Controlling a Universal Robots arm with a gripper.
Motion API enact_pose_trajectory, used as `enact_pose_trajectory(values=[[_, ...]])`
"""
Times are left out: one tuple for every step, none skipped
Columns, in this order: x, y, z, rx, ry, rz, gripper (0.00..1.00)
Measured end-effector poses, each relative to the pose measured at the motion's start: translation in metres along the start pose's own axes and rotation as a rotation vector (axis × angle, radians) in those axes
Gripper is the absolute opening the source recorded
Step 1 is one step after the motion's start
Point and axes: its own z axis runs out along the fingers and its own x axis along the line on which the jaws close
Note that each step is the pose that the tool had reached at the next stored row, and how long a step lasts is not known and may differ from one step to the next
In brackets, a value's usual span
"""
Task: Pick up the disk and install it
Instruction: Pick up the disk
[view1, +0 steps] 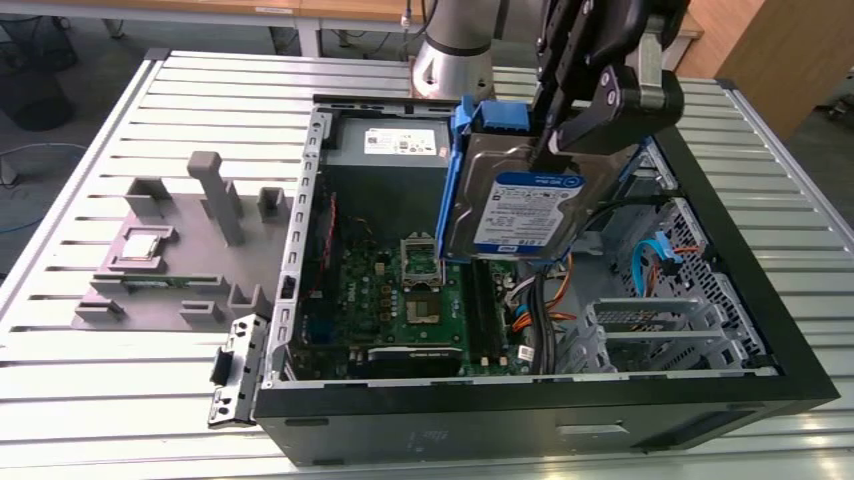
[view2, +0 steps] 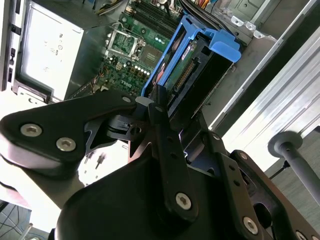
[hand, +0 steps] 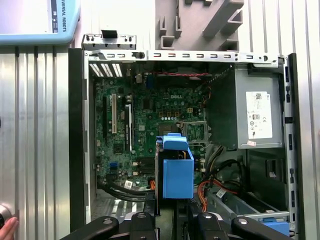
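The disk (view1: 514, 205), a silver hard drive with a white and dark blue label in a blue plastic carrier, hangs on edge above the open computer case (view1: 534, 395). My gripper (view1: 561, 140) is shut on its upper end from above. In the second wrist view the gripper (view2: 165, 102) clamps the near end of the disk (view2: 200, 50), whose blue rails point down at the motherboard. In the first wrist view the disk (hand: 177, 170) shows end-on as a blue block just beyond the gripper (hand: 175, 220), over the case's middle.
The case holds a green motherboard (hand: 145, 125), a grey power-supply box (hand: 255, 117), orange and blue cables (view1: 661, 255) and a metal drive cage (view1: 667, 330). A grey fixture (view1: 187, 250) stands on the slatted table at the exterior view's left. A person's fingertip (hand: 7, 230) is beside the case.
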Motion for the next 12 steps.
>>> enact_pose_trajectory(values=[[0.0011,-0.0001,-0.0001,0.0001,0.0001,0.0,0.35],[0.0022,-0.0001,-0.0002,0.0001,0.0,0.0,0.35],[0.0032,-0.0001,-0.0003,0.0001,-0.0001,0.0,0.35],[0.0045,-0.0002,-0.0005,0.0,0.0001,0.0,0.35],[0.0061,-0.0003,-0.0007,0.0,0.0001,0.0,0.35],[0.0078,-0.0003,-0.0008,0.0,0.0,0.0,0.35],[0.0098,-0.0004,-0.001,0.0001,-0.0001,0.0,0.35],[0.0117,-0.0005,-0.0012,0.0001,0.0,0.0,0.35],[0.0137,-0.0005,-0.0014,0.0001,0.0,0.0,0.35],[0.016,-0.0007,-0.0016,0.0001,0.0,0.001,0.35],[0.0181,-0.0008,-0.0019,0.0001,0.0001,0.001,0.35],[0.0203,-0.0009,-0.002,0.0002,0.0,0.001,0.35]])
